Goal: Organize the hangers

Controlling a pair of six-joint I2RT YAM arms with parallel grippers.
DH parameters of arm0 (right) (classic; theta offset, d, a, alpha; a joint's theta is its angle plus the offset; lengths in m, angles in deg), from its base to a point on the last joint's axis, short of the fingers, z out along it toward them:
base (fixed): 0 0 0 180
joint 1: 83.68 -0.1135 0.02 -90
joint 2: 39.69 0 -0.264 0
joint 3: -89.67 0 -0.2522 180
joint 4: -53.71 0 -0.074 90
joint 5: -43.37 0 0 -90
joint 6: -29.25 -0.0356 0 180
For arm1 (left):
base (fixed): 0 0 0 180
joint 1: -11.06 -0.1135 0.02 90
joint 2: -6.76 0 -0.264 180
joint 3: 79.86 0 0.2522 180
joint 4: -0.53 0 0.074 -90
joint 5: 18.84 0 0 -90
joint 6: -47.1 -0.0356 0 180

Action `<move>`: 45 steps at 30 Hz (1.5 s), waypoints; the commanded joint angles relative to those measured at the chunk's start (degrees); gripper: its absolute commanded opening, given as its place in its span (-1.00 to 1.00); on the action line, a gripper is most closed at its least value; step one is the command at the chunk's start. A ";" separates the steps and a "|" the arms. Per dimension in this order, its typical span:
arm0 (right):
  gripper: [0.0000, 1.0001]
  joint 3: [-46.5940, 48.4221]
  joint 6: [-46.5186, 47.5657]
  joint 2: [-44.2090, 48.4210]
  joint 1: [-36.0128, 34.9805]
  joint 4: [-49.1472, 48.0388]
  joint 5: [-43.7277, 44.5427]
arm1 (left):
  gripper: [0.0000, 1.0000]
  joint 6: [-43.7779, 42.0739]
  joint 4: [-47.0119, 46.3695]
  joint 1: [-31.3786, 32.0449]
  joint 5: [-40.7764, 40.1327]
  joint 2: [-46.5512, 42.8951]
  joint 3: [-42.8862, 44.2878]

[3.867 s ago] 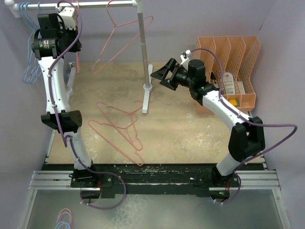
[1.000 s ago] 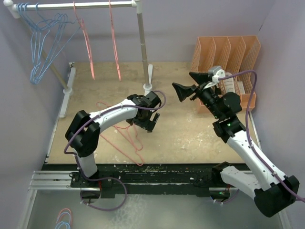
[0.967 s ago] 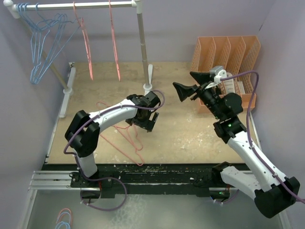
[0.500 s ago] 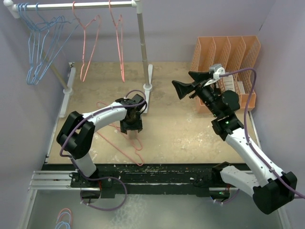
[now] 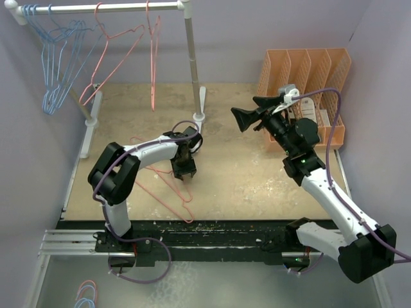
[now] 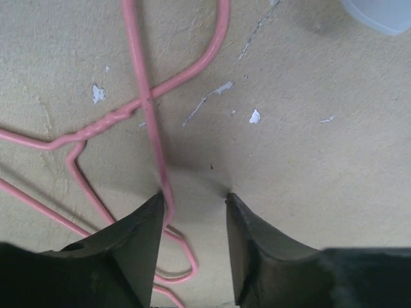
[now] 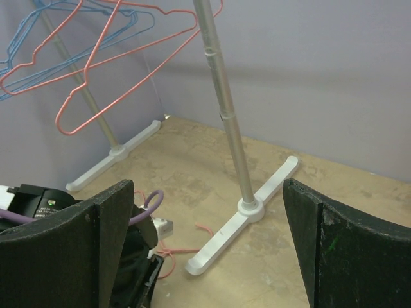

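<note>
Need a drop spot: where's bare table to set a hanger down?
Bare: table between the rack's central foot and the orange file holder, up to the near edge. Crowded: left-centre, pink hangers lying under the left gripper.

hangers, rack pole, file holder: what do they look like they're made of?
Pink hangers: thin wire, probably steel under a glossy pink coating; the neck is visibly twisted wire. Rack pole: silvery metal tube, judging by its sheen; its feet look like white plastic. File holder: matte orange with slotted walls, probably moulded plastic.
</note>
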 commanded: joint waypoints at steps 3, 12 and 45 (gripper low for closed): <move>0.99 -0.29 -0.18 2.48 0.91 -3.00 0.49 | -0.35 1.43 -1.60 -1.06 0.78 1.07 -1.90; 0.99 -2.32 -1.81 3.15 2.41 -3.21 -0.24 | -1.00 -8.91 0.45 -3.45 -2.34 -7.80 -4.72; 0.99 34.28 -19.16 -52.43 -7.71 6.72 -7.62 | -1.00 -22.90 6.57 -4.91 -4.23 -35.80 -8.82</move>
